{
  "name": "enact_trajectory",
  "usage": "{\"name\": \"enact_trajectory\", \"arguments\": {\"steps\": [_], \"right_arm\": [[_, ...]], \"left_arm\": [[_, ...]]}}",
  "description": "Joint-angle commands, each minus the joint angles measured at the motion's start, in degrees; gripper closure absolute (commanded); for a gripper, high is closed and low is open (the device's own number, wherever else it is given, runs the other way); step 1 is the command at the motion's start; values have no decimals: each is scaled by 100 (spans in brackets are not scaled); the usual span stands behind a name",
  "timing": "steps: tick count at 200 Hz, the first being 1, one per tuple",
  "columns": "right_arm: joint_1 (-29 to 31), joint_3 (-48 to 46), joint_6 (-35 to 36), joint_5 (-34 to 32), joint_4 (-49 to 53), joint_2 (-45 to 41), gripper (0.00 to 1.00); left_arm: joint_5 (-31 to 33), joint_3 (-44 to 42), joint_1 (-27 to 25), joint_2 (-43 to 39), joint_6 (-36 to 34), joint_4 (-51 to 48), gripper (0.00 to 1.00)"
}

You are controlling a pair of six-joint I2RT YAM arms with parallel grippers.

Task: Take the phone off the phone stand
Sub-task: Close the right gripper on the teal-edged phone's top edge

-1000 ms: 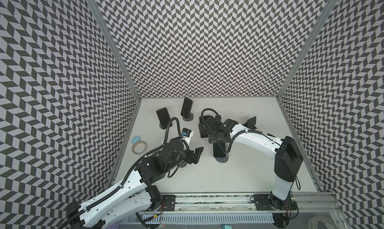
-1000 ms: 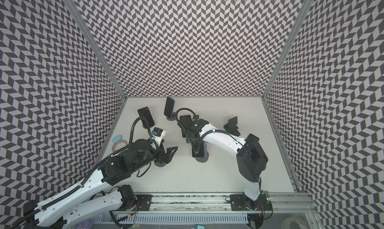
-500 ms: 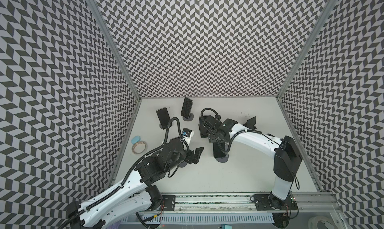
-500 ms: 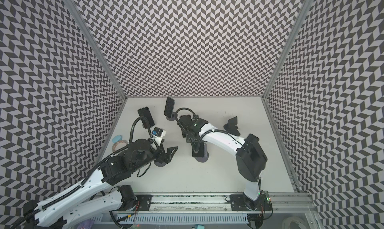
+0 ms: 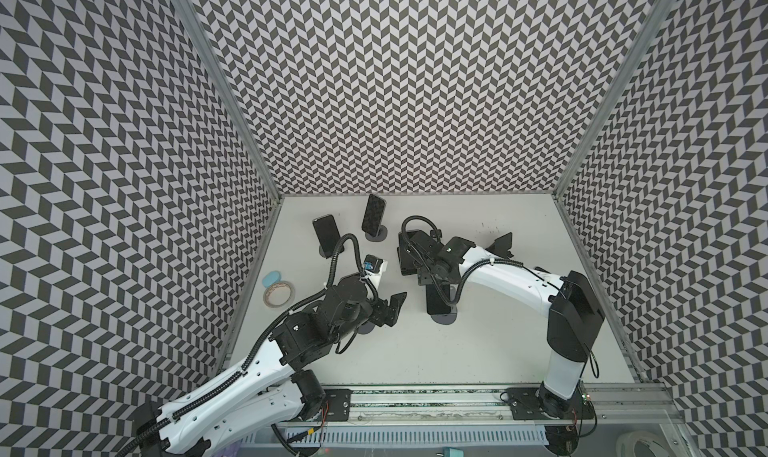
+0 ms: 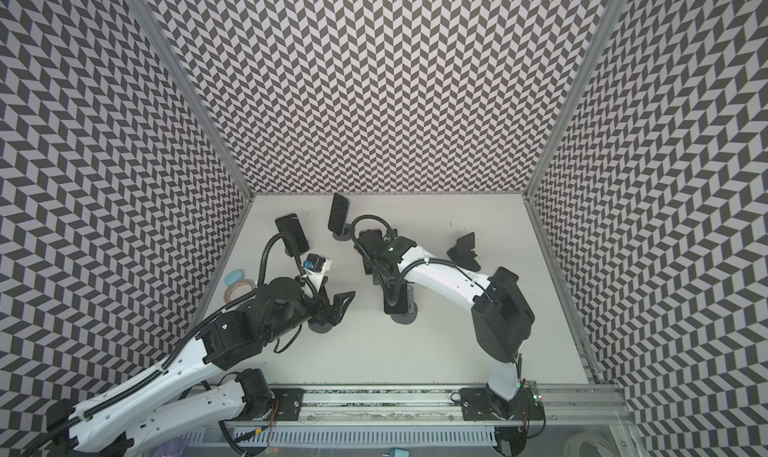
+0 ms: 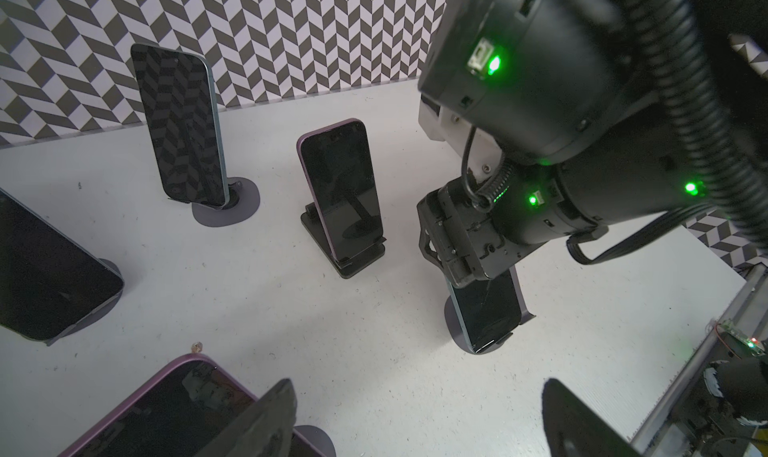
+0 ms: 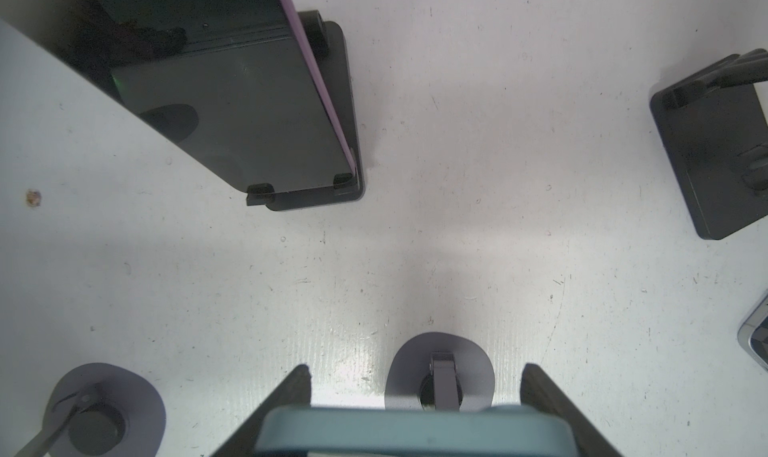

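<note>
White table (image 8: 415,247); only wrist views show right hand (image 8: 415,372) flanking teal phone (image 8: 415,430), grip unclear; left hand (image 7: 417,384) spread.

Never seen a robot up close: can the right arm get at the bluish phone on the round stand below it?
Likely yes: the right gripper straddles the top of the bluish phone, nothing in between.

**Chevron walls, pale table, dark phones**

The walls (image 5: 415,81) are being covered in a black-and-white chevron pattern; the table (image 5: 478,342) is being shown in off-white. The left arm (image 5: 266,361) and right arm (image 5: 511,286) are being seen in white with black joints, green lights (image 7: 493,64) being given off by the latter. A teal-edged phone (image 8: 415,430) is being shown with a grey-lilac round base (image 8: 403,372), a purple-edged phone (image 7: 340,189) with a black stand (image 7: 353,259).
</note>
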State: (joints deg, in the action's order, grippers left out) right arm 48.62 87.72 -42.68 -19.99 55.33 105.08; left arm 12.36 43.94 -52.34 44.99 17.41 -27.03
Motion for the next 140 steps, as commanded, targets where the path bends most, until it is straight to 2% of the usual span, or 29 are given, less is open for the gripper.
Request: {"name": "enact_trajectory", "arguments": {"steps": [1, 140], "right_arm": [[-11, 70, -57, -56, -57, -32, 33], [-11, 26, 303, 153, -393, -277, 41]], "left_arm": [[85, 77, 43, -65, -45, 92, 8], [65, 144, 39, -73, -106, 127, 7]]}}
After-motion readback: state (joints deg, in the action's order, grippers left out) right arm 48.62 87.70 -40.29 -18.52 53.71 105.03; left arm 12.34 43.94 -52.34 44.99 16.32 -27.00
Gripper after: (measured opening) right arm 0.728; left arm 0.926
